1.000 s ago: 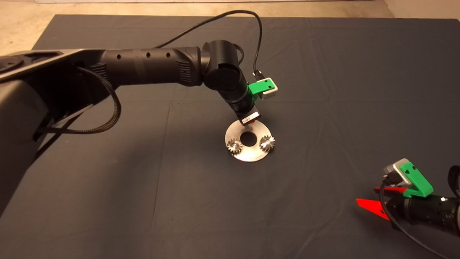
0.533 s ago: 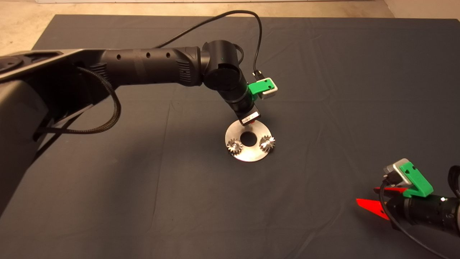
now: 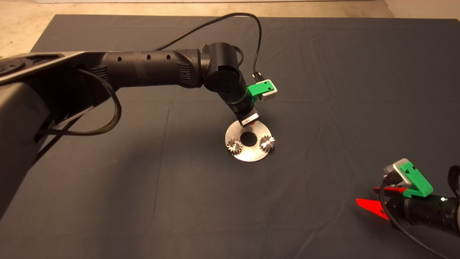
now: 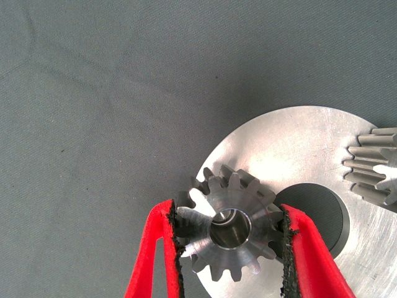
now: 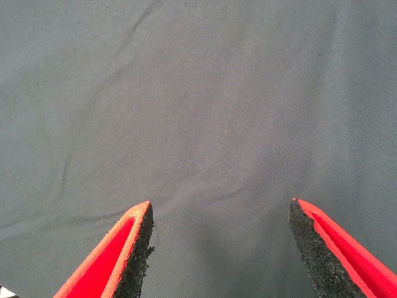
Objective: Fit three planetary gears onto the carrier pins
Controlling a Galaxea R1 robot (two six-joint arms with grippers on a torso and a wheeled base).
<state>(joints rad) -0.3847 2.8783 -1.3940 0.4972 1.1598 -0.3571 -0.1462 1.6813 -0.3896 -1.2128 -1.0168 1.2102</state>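
Observation:
The round silver plate [image 3: 248, 155] lies mid-mat with two planetary gears [image 3: 234, 146] [image 3: 267, 142] seated on its near carrier pins. My left gripper [image 3: 252, 123] points down over the plate's far side, and the wrist hides the third gear in the head view. In the left wrist view the gripper [image 4: 229, 230] is shut on the third gear [image 4: 208, 248], pads against its teeth, over the plate [image 4: 291, 143]. A shiny pin top shows through the gear's centre hole. A seated gear [image 4: 375, 164] shows at the edge. My right gripper [image 3: 367, 195] is parked open at the lower right.
The left arm [image 3: 151, 68] reaches in across the mat's left half, with a black cable [image 3: 257, 43] looping above the wrist. The right wrist view shows only bare mat [image 5: 198, 112] between the open fingers. The floor runs along the mat's far edge.
The left wrist has barely moved while still holding the gear over the plate. The right arm has not moved.

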